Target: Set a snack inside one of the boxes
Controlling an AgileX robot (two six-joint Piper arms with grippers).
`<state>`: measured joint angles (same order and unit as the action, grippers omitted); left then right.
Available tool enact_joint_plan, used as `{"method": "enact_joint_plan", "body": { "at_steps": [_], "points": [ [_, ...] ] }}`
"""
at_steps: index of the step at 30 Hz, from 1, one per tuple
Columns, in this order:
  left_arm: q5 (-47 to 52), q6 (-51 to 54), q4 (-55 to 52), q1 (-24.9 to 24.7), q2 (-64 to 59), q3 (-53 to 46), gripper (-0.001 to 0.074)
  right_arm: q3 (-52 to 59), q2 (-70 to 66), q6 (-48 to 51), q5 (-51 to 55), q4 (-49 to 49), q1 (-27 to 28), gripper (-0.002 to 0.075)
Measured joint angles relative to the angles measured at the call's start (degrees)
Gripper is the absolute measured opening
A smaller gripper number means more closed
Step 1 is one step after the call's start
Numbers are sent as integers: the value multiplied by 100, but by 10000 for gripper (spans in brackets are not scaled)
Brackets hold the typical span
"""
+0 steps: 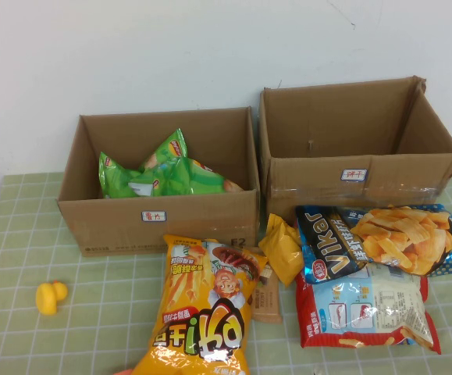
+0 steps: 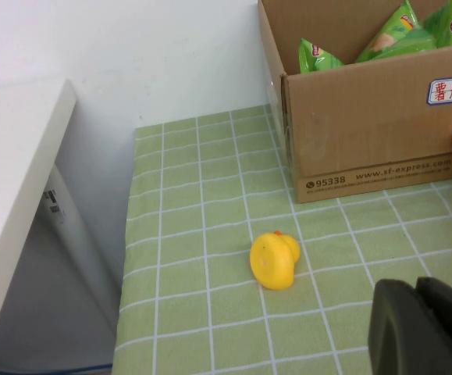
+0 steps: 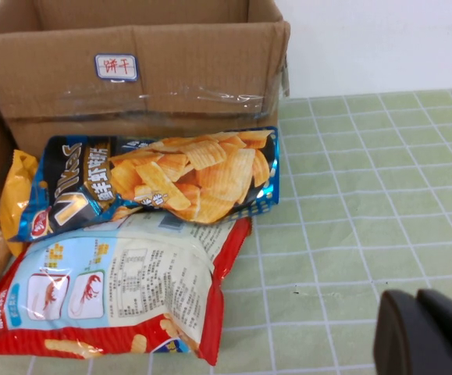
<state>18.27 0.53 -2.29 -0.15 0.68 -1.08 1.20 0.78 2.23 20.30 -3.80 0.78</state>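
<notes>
Snacks lie in a loose heap on the green checked table (image 1: pixel 23 234), in front of two open cardboard boxes that stand side by side against the white wall. Left box (image 1: pixel 159 211) carries a small white label on its front and holds green chip bags (image 1: pixel 163 173); in the left wrist view the same box (image 2: pixel 366 133) shows printed text along its lower edge. Right box (image 1: pixel 358 176), the wider one with clear tape across its front, has its own label, and no snack shows inside it. Just in front of the right box lies a blue chip bag (image 1: pixel 378 241), and touching that bag's near edge is a red shrimp-cracker bag (image 1: pixel 366 306). A small yellow packet (image 1: pixel 282 248) sits in front of the gap between the boxes, beside a brown packet (image 1: pixel 266 295). A large orange bag (image 1: pixel 206 312) lies in front of the left box, overlapping the brown packet. A yellow rubber duck (image 1: pixel 51 297) rests alone, well to the left of the orange bag. Left gripper (image 2: pixel 425 328) hangs above the table near the duck (image 2: pixel 274 259); right gripper (image 3: pixel 425 332) hangs over bare cloth beside the red bag (image 3: pixel 108 293). Neither touches anything, and their fingers are pressed together.
</notes>
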Motion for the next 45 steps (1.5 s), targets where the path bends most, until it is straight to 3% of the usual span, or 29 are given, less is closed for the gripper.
{"method": "enact_joint_plan", "body": {
  "at_steps": [9,14,15,16,20,26,31,38,45],
  "points": [
    [0,0,0,0,0,0,-2,0,0,-30,13,-435,0,-2],
    [0,0,0,0,0,0,-2,21,0,-279,68,-2612,0,-2],
    [0,0,0,0,0,0,-2,35,0,-405,68,-3760,0,-2],
    [0,0,0,0,0,0,-2,35,0,-444,68,-4308,0,-2],
    [0,0,0,0,0,0,-2,35,0,-487,-42,-5250,0,-2],
    [0,0,13,0,0,0,-2,35,0,-165,-540,-5490,0,-2],
    [0,0,13,0,0,0,-2,-153,0,1060,-233,-5517,0,-2],
    [0,0,13,0,0,0,-2,-1891,-784,2965,489,-4789,0,-2],
    [12,0,13,0,0,0,-2,-3666,-2489,5081,2169,-3563,0,-2]
  ]
}}
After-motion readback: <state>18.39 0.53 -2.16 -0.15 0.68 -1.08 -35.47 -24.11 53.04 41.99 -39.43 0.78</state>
